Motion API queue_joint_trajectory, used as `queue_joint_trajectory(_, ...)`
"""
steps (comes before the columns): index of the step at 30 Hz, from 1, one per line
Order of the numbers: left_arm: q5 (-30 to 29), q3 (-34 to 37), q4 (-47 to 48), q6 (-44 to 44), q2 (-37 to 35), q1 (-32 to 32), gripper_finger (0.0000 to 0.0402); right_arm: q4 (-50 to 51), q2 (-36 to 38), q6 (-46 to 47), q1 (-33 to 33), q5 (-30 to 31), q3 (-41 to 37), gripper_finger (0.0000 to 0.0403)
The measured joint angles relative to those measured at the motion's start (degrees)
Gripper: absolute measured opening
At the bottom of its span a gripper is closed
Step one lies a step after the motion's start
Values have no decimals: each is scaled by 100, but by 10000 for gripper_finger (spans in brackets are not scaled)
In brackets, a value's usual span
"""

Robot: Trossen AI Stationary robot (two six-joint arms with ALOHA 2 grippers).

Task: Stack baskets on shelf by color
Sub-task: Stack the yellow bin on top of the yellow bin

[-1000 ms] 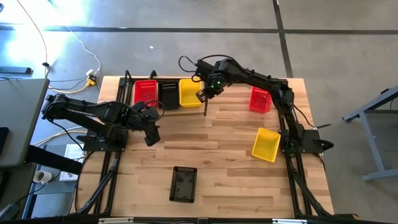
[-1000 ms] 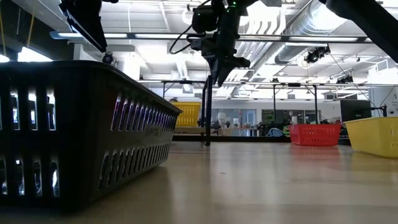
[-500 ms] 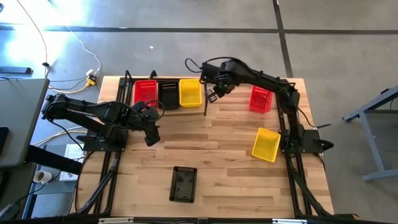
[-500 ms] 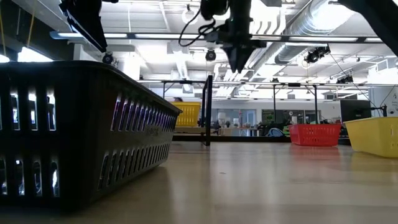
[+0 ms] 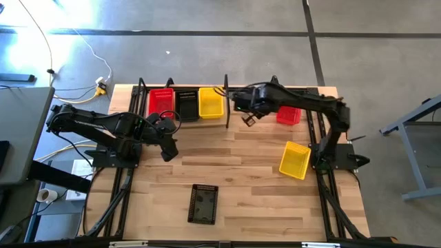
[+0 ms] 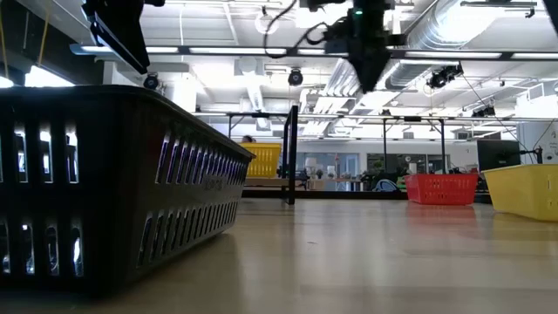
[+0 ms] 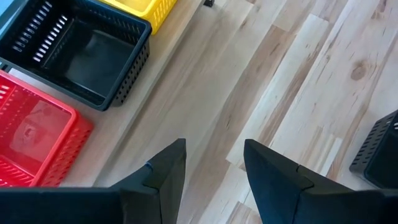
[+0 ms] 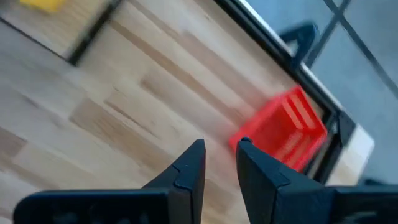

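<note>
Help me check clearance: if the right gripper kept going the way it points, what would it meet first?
Likely the red basket just ahead of the empty right gripper; depth is unclear, so bare table might come first.

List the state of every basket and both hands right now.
Shelf red basket: upright, empty.
Shelf black basket: upright, empty.
Shelf yellow basket: upright.
Loose red basket: on table.
Loose yellow basket: on table.
Loose black basket: on table.
Left hand: open, empty.
Right hand: open, empty.
</note>
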State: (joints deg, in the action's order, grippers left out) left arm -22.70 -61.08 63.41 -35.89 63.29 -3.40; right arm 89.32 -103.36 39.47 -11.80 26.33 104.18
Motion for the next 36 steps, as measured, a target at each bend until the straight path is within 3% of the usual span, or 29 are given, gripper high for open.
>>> queue_joint_trajectory(13, 13, 0, -29, -100, 0, 2, 152, -142, 2163, 2171, 650, -996, -2490, 78)
queue_joint_trajectory(21, 11, 0, -36, -209, 0, 2, 152, -232, 3166, 3217, 1163, -1115, -3547, 78)
queue_joint_trajectory(28, -4, 0, -36, -204, 2, 2, 152, -287, 3555, 2701, 1013, -1285, -4264, 78)
queue_joint_trajectory(36, -3, 0, -36, -202, 2, 2, 152, -1032, 3542, 673, 365, -2118, -4916, 78)
